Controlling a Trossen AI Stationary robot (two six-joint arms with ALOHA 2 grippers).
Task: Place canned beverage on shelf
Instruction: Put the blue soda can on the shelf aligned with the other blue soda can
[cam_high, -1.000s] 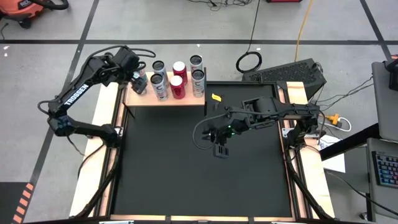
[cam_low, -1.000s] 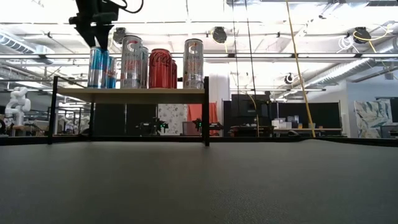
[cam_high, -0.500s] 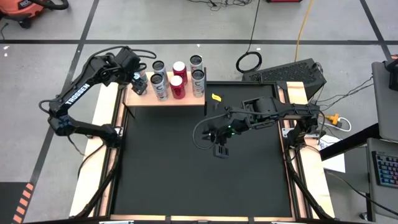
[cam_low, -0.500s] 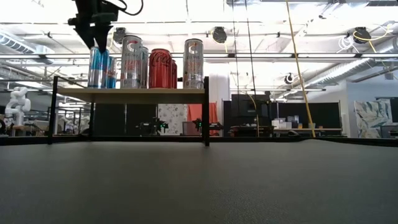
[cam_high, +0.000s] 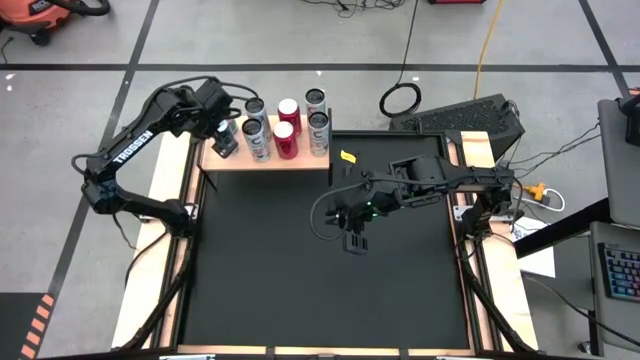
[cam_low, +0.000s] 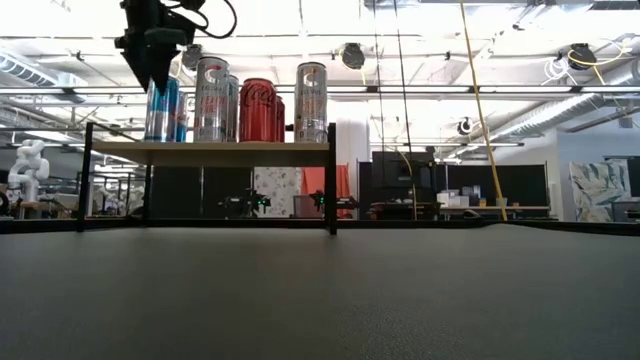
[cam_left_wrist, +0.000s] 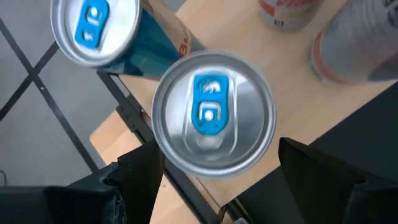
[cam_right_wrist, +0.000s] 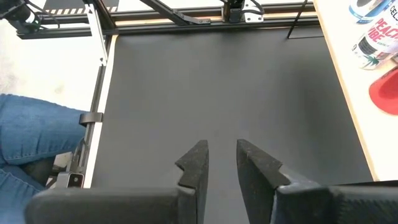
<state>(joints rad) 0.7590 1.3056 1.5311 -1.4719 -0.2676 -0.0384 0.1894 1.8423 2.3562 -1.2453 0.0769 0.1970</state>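
A blue-tabbed can (cam_left_wrist: 213, 115) has been stood on the shelf (cam_high: 300, 162) at its left end, beside the silver and red cans. The left gripper (cam_low: 150, 75) is held directly above it, fingers spread clear of the sides, seemingly for release. The right gripper (cam_right_wrist: 219, 163) is parked over the mat below the shelf, fingers nearly together, empty.

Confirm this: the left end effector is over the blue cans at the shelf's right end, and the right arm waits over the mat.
Wrong end. In the high view the left end effector is at the left end of the shelf, above a blue can. The right end effector does wait over the black mat.
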